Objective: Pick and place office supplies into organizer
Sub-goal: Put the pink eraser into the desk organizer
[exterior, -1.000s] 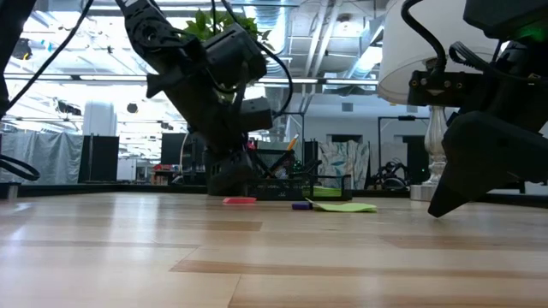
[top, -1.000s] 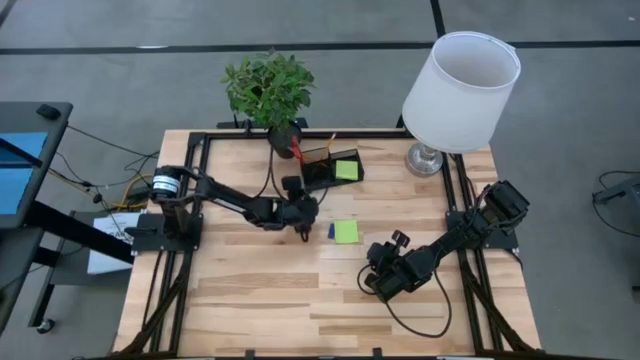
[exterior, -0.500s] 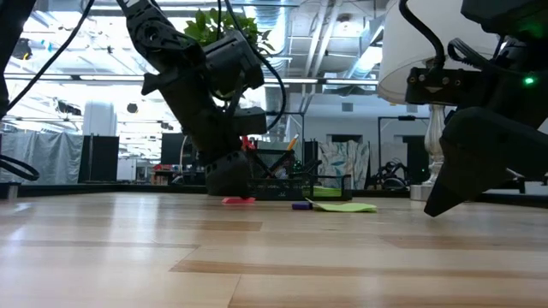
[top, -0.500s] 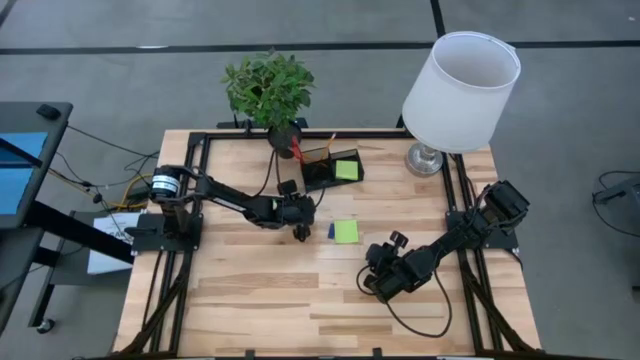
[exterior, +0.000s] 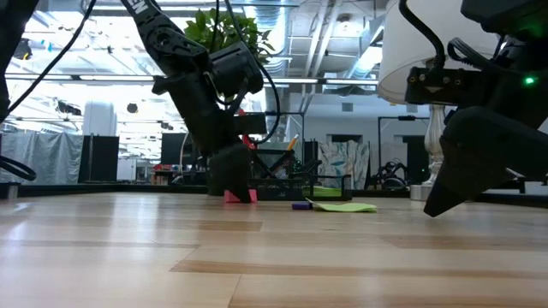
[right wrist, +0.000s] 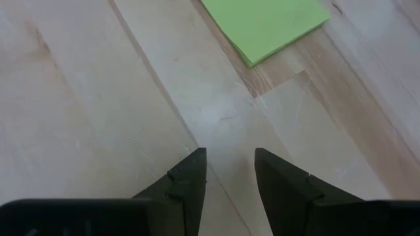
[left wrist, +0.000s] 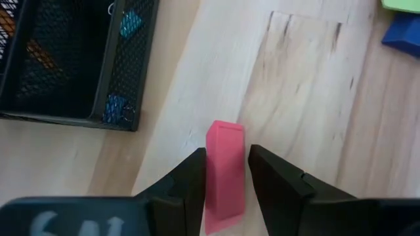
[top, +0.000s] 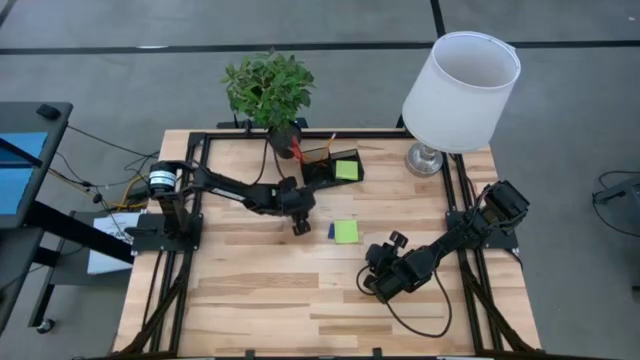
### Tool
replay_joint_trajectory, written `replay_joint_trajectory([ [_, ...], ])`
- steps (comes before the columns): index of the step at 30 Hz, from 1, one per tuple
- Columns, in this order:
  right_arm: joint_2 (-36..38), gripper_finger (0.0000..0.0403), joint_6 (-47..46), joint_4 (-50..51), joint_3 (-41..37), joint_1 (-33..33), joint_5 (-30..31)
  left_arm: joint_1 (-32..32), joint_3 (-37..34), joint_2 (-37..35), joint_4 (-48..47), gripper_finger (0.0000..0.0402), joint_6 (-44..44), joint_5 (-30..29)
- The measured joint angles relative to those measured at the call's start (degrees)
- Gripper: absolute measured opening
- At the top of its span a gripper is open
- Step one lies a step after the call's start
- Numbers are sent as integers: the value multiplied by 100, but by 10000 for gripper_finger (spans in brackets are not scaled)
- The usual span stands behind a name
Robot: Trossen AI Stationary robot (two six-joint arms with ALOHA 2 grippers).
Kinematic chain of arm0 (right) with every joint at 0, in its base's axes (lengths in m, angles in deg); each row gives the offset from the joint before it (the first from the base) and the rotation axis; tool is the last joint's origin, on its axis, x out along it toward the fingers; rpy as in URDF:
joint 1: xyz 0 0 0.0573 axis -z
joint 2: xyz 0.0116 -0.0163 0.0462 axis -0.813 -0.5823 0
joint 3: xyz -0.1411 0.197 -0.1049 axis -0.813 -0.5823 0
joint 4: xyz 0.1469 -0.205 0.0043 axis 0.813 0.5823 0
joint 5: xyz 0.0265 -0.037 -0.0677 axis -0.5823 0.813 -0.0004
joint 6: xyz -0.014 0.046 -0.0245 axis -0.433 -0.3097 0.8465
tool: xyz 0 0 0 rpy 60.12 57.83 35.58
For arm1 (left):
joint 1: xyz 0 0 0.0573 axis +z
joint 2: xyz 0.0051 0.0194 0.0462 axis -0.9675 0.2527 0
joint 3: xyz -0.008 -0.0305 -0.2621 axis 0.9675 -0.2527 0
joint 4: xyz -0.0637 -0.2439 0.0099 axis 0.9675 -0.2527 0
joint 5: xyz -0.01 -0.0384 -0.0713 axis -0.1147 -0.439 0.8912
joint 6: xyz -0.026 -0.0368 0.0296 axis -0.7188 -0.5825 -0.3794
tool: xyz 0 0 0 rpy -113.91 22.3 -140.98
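My left gripper [top: 300, 224] is at the table's middle, just in front of the dark mesh organizer [top: 333, 166], and is closing on a small pink piece [left wrist: 224, 169]. The piece also shows in the low view [exterior: 235, 196]. A lime-green sticky pad [top: 345, 231] lies flat on the table with a small blue piece [top: 331, 231] against its left edge. A second green pad [top: 346, 170], red-handled scissors [top: 294, 148] and an orange pencil [top: 329, 141] are in the organizer. My right gripper [top: 376, 285] hangs open and empty over the table, nearer than the loose pad [right wrist: 266, 23]. My left gripper has the pink piece between its two fingers, one at each long side, but does not pinch it yet. The fingers come from above, pointing down, and lie along the piece. The piece is between the fingers [exterior: 235, 198], close to the table; I cannot tell whether its lower end touches the wood.
A potted plant [top: 270, 88] stands behind the organizer at the far edge. A lamp with a white shade [top: 461, 88] stands at the far right. A black frame [top: 200, 180] runs along the table's sides. Bare wood lies toward the near edge.
My left gripper has come down toward the table and is closing on the pink piece. The piece lay flat on the table before and is now between the fingers.
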Motion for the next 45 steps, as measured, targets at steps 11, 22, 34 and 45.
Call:
replay_joint_trajectory([
  [11,0,127,42,-25,0,0,-2,-157,-23,24,113,12,553,-60],
  [22,0,127,42,-25,0,0,-2,-650,558,80,103,6,1796,-2234],
  [34,0,127,44,-23,0,0,-11,-266,1412,61,145,6,2916,-2649],
  [45,0,127,62,-23,0,0,-11,380,1464,52,-255,6,2522,-1610],
])
